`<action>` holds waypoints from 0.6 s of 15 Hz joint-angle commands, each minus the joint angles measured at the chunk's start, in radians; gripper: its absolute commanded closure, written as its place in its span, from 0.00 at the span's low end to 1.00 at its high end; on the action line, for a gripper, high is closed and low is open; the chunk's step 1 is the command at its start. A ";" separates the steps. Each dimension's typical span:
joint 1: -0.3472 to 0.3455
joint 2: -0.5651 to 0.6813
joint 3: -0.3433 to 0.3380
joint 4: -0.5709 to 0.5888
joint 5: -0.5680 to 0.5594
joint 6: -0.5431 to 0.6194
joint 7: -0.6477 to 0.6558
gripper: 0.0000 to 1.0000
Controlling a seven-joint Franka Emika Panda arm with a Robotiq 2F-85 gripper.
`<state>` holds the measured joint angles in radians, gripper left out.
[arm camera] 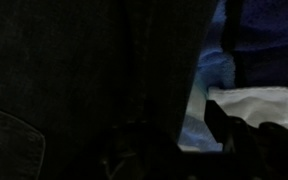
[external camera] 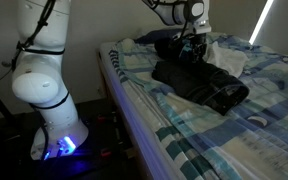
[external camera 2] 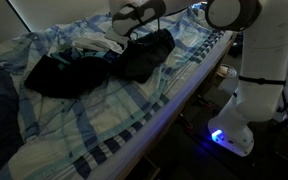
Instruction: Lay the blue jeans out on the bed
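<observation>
I see the jeans (external camera: 199,82) as a dark, crumpled heap of heavy denim on the soft blue-and-white checked sheet (external camera: 174,120), right of centre in an exterior view, with a rumpled white cloth (external camera: 229,58) just behind. My gripper (external camera: 191,48) sits at the heap's upper end, against the fabric. In the wrist view, stitched denim (arm camera: 74,80) fills the left, and the gripper is not yet clamped

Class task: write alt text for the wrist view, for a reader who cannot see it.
Dark jeans fill the left and middle of a dim close-up, with a curved pocket seam at lower left. On the right, a strip of blue fuzzy fabric shows above a white cloth.
</observation>
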<state>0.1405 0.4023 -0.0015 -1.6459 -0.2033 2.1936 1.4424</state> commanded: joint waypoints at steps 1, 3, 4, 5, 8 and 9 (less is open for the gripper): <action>0.014 0.013 -0.018 0.038 0.020 -0.019 0.017 0.74; 0.013 0.011 -0.019 0.037 0.027 -0.023 0.017 0.90; 0.013 0.011 -0.019 0.035 0.030 -0.025 0.017 0.95; 0.013 0.009 -0.020 0.033 0.031 -0.026 0.017 0.97; 0.012 -0.010 -0.022 0.031 0.031 -0.044 0.006 0.99; 0.012 -0.024 -0.023 0.027 0.028 -0.052 0.002 0.97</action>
<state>0.1406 0.4038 -0.0107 -1.6341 -0.1889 2.1846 1.4424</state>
